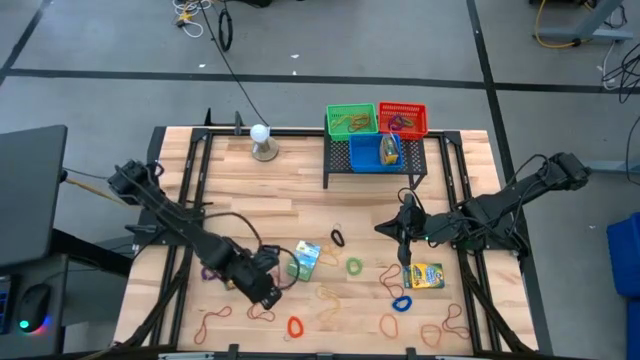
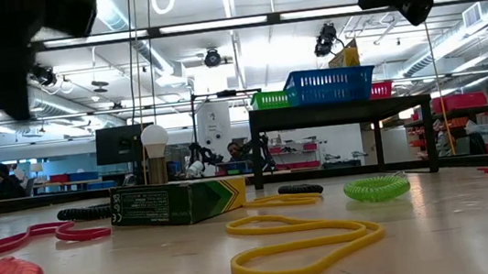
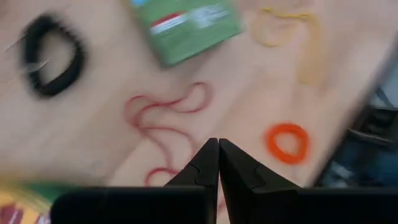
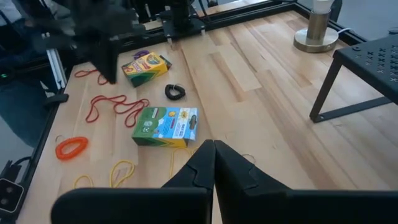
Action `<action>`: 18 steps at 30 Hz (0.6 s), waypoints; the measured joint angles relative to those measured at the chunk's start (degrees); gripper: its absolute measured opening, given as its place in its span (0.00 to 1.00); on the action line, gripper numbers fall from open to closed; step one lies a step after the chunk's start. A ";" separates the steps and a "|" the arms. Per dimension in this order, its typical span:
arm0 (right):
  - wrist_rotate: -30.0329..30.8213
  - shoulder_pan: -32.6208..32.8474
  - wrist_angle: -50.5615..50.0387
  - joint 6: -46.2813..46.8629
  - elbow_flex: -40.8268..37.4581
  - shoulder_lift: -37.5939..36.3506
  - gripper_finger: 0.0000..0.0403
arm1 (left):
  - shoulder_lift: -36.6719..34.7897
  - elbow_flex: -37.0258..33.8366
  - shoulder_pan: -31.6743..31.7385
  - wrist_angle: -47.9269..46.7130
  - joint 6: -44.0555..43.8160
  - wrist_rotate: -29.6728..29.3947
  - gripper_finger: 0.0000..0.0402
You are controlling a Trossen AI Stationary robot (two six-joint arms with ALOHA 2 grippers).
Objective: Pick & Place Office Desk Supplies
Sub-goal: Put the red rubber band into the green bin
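Hovering over the front-left part of the bench [image 1: 300,205], the left tool [image 3: 218,149] is clenched with nothing between its tips, poised above a red rubber band [image 3: 165,115]. The green crayon box [image 1: 306,259], taken here as the landmark, lies just beyond that band. The step in hand looks like an approach for a pick, most likely of that band. The next move would call for parting the tips, lowering them astride a strand, and then carrying it to one of the baskets on the black rack [image 1: 375,165], well behind the green box.

The right tool [image 1: 404,245] hangs to the right of the green box, near a yellow crayon box [image 1: 424,276], also clenched and empty. Loose supplies lie all around the green box: a black loop [image 1: 337,238] just behind it, a green loop [image 1: 354,266] beside it, an orange loop [image 1: 295,326] in front.

The high view shows the baskets already holding some items. The low view cannot see into them, but it shows a yellow rubber band [image 2: 297,241] lying flat and low, a thin thing to pinch. The left wrist view alone shows the left tips meeting.
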 joint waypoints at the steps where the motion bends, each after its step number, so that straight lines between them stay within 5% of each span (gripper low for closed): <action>1: 0.00 0.00 0.00 0.00 0.01 0.00 0.02 | 0.89 -0.04 0.18 -1.62 -1.18 0.21 0.05; 13: 0.02 0.00 0.02 0.00 -0.01 0.00 0.02 | 9.68 -0.02 6.04 0.24 -1.00 7.51 0.39; 18: 0.00 0.00 0.02 0.00 0.01 0.01 0.02 | 12.27 0.00 6.25 -1.61 -3.95 7.52 0.44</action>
